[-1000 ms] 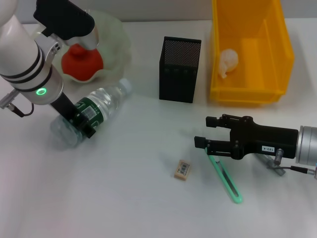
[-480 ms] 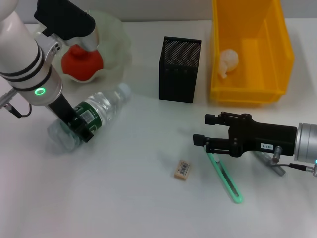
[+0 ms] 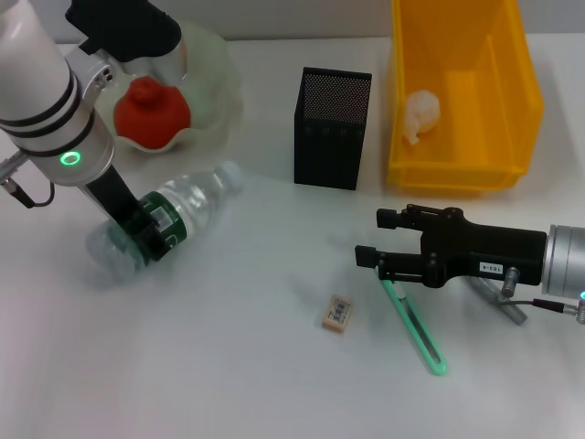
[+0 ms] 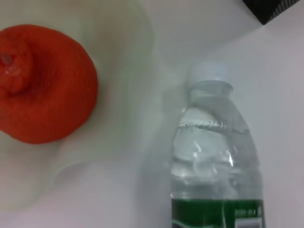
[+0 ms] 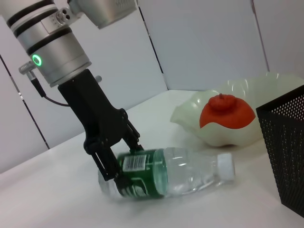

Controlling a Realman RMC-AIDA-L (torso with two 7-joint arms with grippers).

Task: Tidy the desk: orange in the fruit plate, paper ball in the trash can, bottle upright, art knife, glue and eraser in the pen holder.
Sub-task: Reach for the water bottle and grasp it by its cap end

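Centrally, a white tabletop is filling the head view, with pale wall panels standing behind it in the right wrist view. The left gripper is reaching down and pinching the bottle around its green label; the bottle is lying on its side, its cap pointing away from the fingers toward the pen holder. Just beyond the gripper, the fruit plate is sitting with the orange resting inside it. The right gripper is hovering low with its jaws spread, its tips just over the near end of a green art knife lying flat on the table. The eraser is lying near that gripper's tips, toward the robot's left, apart from the knife. Beyond the right gripper, the trash can is standing beside the pen holder, holding the paper ball
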